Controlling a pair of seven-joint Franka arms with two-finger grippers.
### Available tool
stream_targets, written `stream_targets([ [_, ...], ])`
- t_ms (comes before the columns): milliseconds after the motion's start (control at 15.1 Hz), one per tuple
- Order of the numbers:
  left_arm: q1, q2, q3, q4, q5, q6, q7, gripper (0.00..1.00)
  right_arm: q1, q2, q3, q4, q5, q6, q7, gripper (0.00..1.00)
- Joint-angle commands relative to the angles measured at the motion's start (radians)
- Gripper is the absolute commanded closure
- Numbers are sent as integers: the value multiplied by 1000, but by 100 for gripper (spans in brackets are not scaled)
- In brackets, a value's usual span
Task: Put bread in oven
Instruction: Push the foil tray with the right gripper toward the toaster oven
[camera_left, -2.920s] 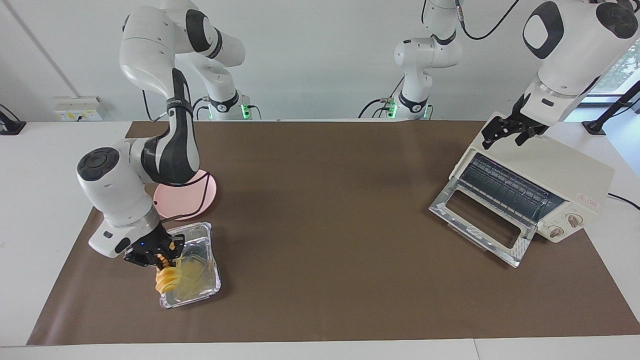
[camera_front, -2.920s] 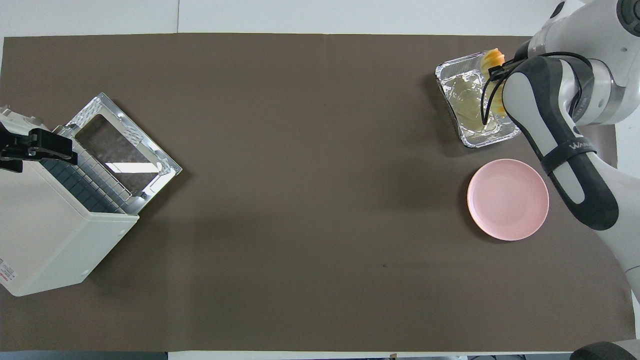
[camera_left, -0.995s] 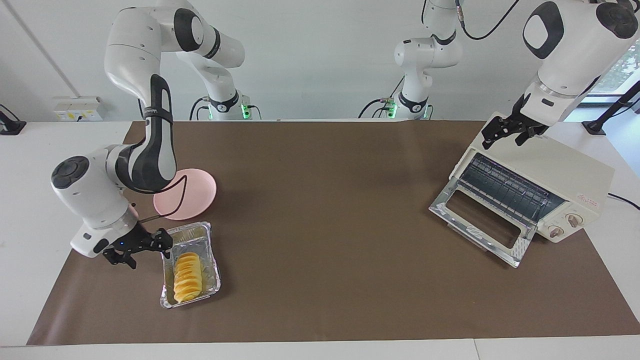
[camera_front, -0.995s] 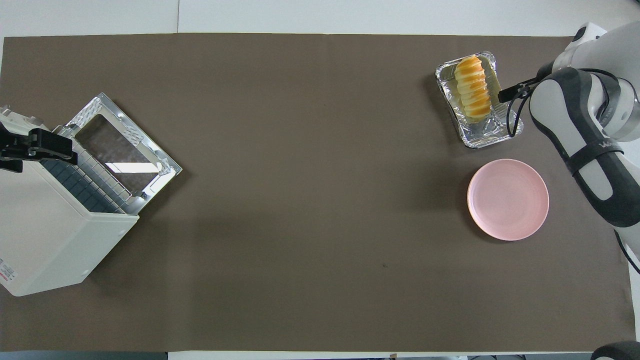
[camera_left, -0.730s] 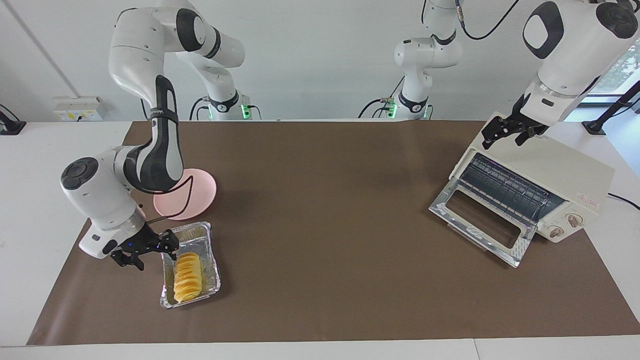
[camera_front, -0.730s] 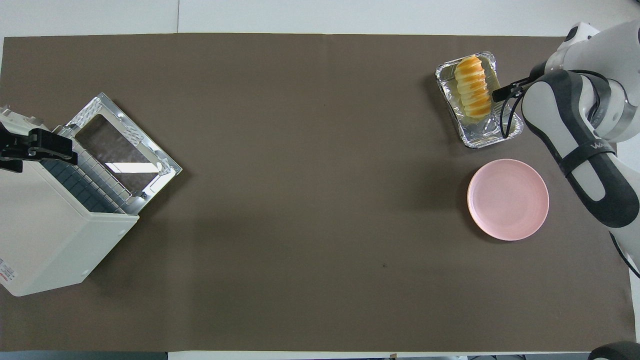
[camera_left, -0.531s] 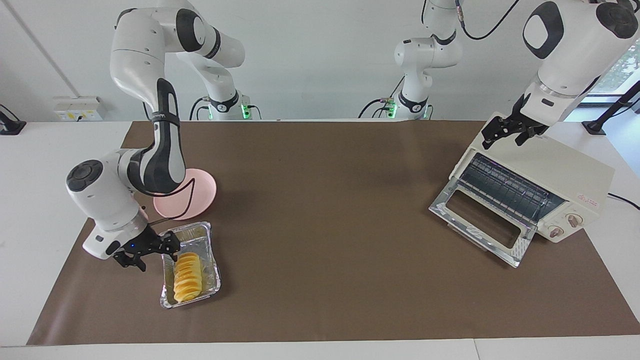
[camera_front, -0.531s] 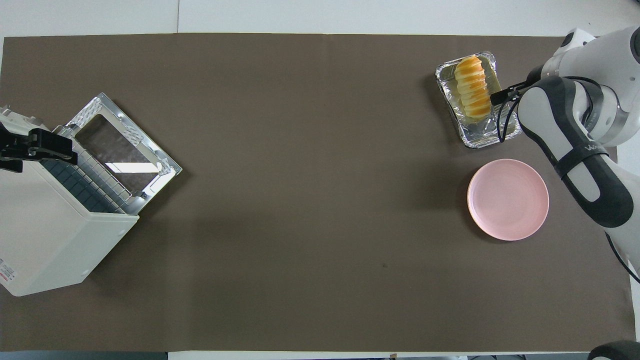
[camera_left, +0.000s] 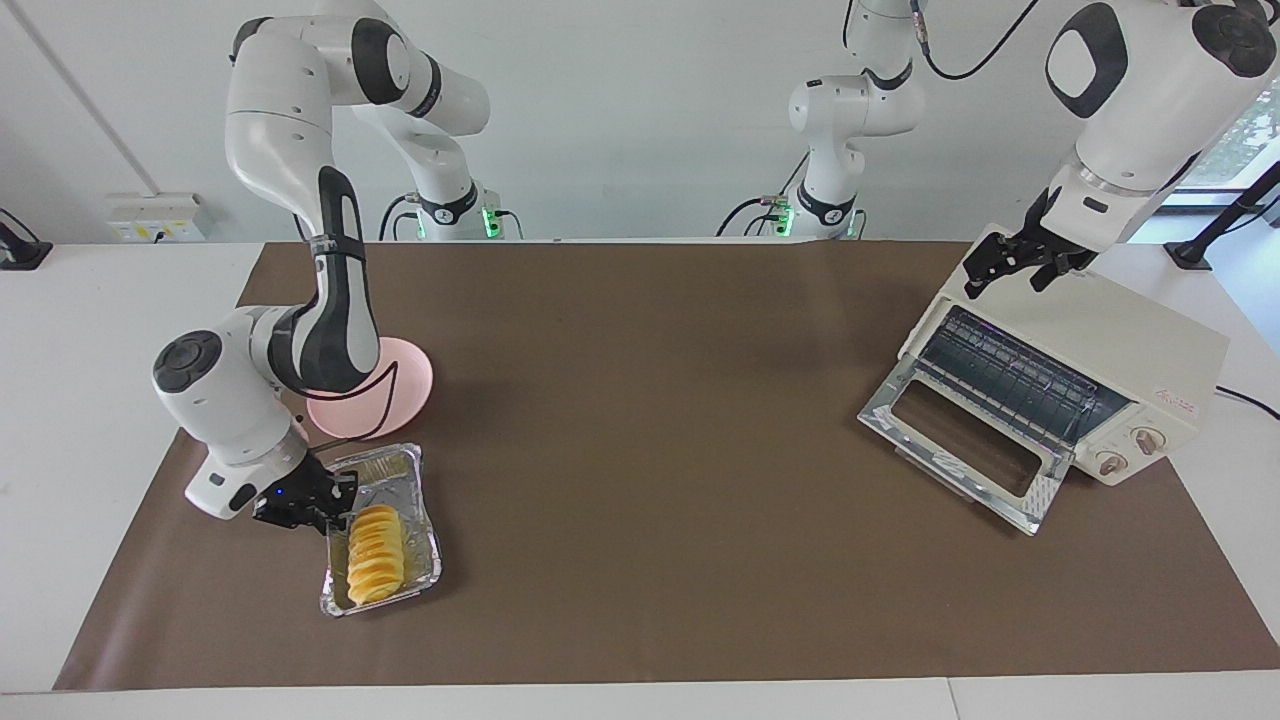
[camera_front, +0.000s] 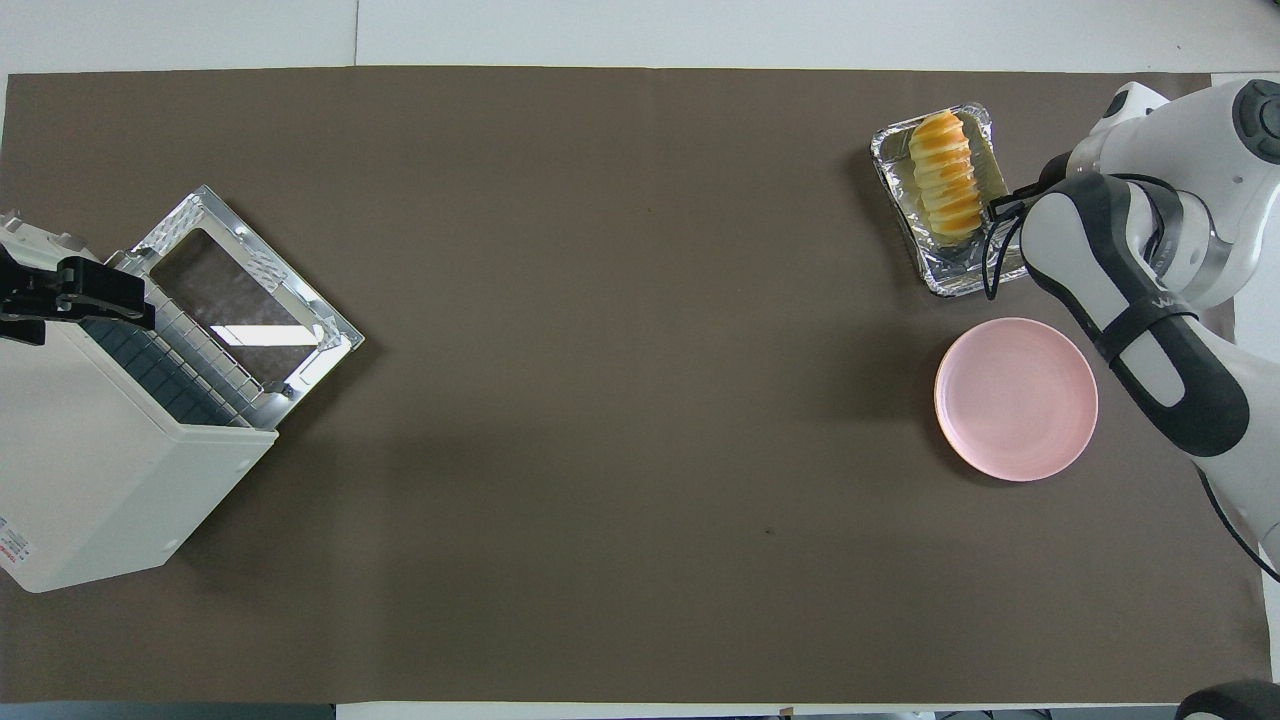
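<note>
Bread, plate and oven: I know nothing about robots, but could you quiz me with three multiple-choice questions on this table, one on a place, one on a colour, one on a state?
1. Where does the bread lie?
A. on the bare mat
B. on a wire rack
C. in the foil tray

2. What colour is the round plate?
A. pink
B. blue
C. green

3. How is the oven door?
A. shut
B. folded down open
C. taken off

Answers:
1 C, the crinkled silver rim surrounds the loaf.
2 A, it is pale pink all over.
3 B, the glass panel slopes down in front of the exposed rack.
</note>
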Motion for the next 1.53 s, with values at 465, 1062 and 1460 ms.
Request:
stream_targets([
  [465, -8, -23, 6, -16, 16, -6, 3, 0, 251, -90, 13, 45, 35, -63, 294, 100],
  [1062, -8, -23, 6, -18, 16, -6, 3, 0, 544, -81, 10, 99, 21, -29, 692, 100],
  [1460, -8, -23, 6, -16, 16, -6, 3, 0, 567, 13, 4, 103, -19, 103, 813, 100],
])
